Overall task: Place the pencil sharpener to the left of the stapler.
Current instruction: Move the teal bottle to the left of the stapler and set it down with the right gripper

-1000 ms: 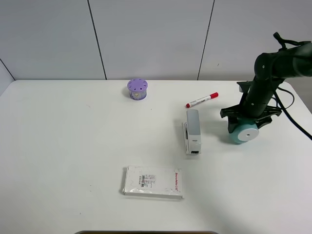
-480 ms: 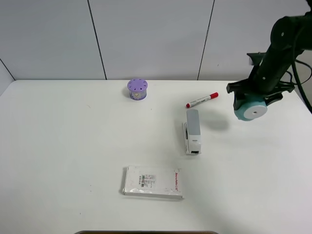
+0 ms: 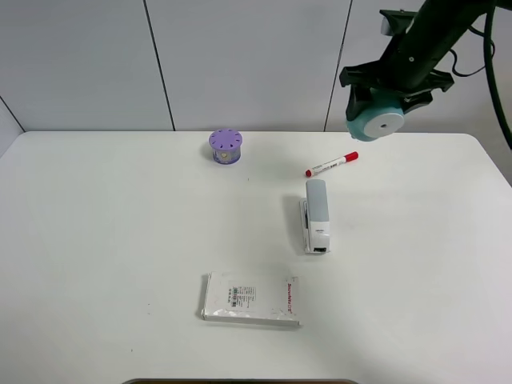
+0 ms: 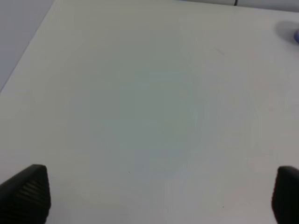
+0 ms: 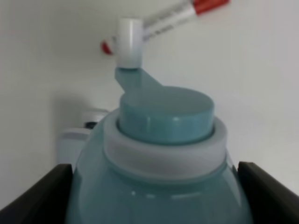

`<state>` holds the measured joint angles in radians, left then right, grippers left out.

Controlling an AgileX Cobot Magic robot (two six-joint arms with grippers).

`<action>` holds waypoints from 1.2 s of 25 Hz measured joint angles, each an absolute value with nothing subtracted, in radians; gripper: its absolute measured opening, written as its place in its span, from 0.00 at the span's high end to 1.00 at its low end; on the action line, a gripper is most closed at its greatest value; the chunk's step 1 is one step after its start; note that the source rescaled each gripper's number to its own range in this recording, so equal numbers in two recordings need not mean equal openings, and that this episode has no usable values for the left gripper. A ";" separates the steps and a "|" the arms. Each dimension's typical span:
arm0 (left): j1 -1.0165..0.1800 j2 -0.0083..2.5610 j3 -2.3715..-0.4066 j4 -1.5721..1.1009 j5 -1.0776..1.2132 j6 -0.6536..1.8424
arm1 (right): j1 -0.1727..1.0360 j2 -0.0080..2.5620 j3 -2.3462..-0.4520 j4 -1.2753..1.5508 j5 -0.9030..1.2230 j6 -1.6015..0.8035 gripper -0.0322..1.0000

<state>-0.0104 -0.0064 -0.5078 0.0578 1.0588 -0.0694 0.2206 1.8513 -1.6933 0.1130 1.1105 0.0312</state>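
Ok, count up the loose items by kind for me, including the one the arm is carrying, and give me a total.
pencil sharpener: 1 (held in the air)
stapler: 1
marker: 1
purple container: 1
white box: 1
Total: 5

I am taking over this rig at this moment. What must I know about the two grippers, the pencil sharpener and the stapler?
Left gripper: open, empty, above bare table.
Right gripper: shut on the pencil sharpener, held high in the air, beyond and to the right of the stapler in the exterior view.
The stapler lies flat at mid-table, near the red-capped marker.
Done: the pick-up.
Left: carry the sharpener across to the stapler's left side, set it down, and open the gripper.
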 joint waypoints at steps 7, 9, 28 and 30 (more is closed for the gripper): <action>-0.010 -0.006 -0.508 0.058 1.059 -0.069 | 0.329 1.851 -1.727 0.138 1.105 0.031 0.96; -0.010 -0.006 -0.508 0.058 1.059 -0.069 | 0.359 1.853 -1.727 0.139 1.092 0.031 0.96; -0.010 -0.006 -0.508 0.058 1.059 -0.069 | 0.618 2.096 -1.732 0.163 0.995 0.031 0.96; -0.010 -0.006 -0.508 0.058 1.059 -0.069 | 0.620 2.123 -1.733 0.178 0.990 0.031 0.96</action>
